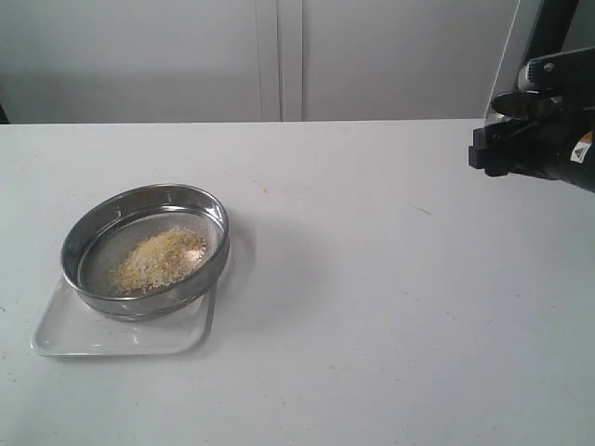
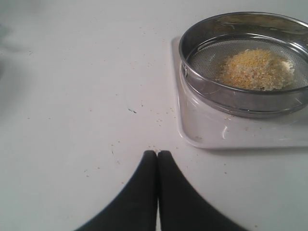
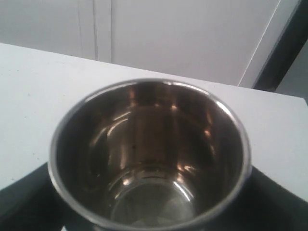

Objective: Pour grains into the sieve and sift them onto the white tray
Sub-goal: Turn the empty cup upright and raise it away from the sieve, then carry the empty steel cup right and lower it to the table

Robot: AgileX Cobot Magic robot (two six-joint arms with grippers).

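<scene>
The left gripper, its tips pressed together, is hanging near the white tray. The sieve is sitting on that tray, holding the grains. Well right of the tray, the right gripper is clutching a steel cup.

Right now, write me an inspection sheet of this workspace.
Surface: white table, matte, lightly marked.
Job's things: sieve sits on the tray; grains are heaped on its mesh.
Clutter: stray specks on the table beside the tray.
Grippers: left gripper is shut and empty, near the tray; right gripper holds an empty steel cup, well away from the sieve.
Cables: nothing seen.
Surroundings: pale panelled wall behind the table.
</scene>
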